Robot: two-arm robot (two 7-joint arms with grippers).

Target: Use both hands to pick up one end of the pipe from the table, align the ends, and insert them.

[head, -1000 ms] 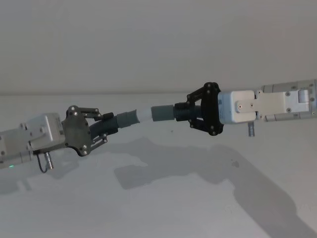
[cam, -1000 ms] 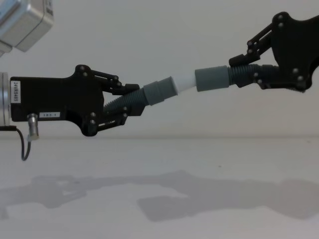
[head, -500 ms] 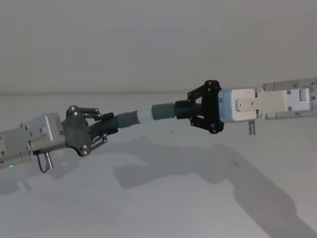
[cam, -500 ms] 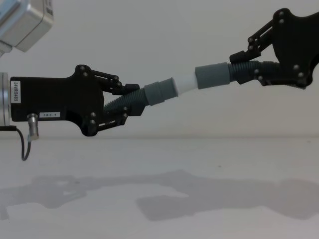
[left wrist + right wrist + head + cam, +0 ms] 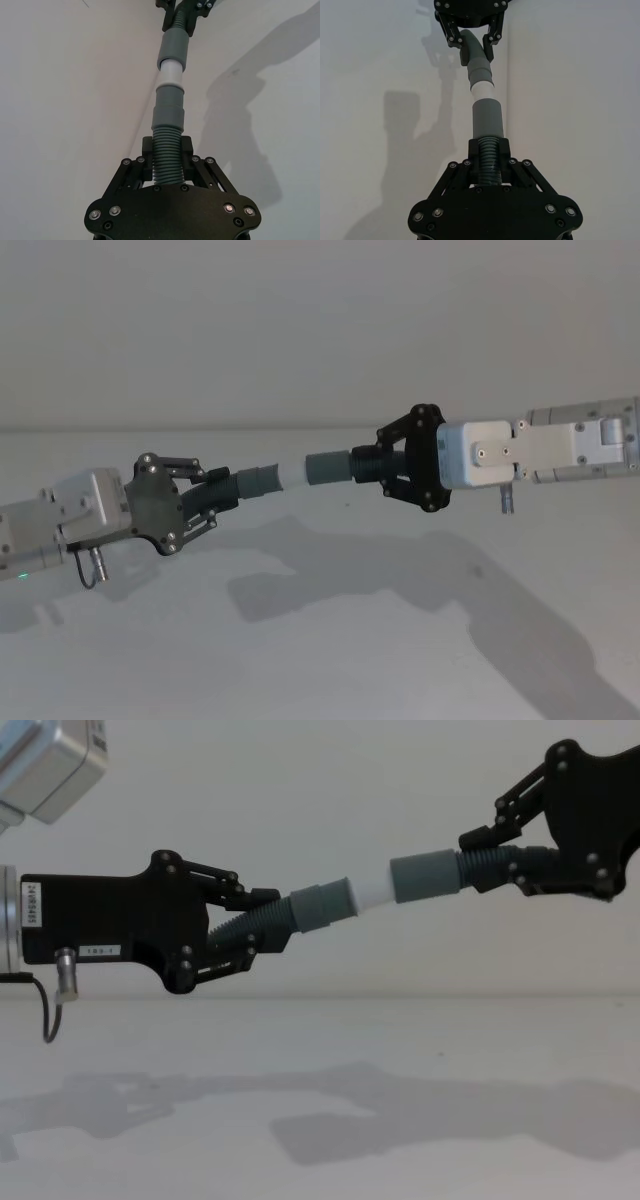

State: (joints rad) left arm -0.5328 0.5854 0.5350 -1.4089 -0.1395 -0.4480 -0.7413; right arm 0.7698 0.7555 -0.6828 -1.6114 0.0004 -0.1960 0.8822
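Held clear above the table (image 5: 330,1160), the white plug tip (image 5: 372,891) has slid no deeper into the grey cuff (image 5: 425,878), left gripper (image 5: 238,928) and right gripper (image 5: 500,850) each clamped on its hose piece — not yet seated, I'd say.

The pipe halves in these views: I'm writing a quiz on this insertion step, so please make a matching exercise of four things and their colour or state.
Things:
1. left gripper
2. right gripper
3. plug tip
4. table

States:
A. white, showing between two grey cuffs
B. shut on the piece with the open cuff
C. carries the shadows of both arms
D. shut on the piece that carries the plug

Pairs: 1-D, 2-B, 3-A, 4-C
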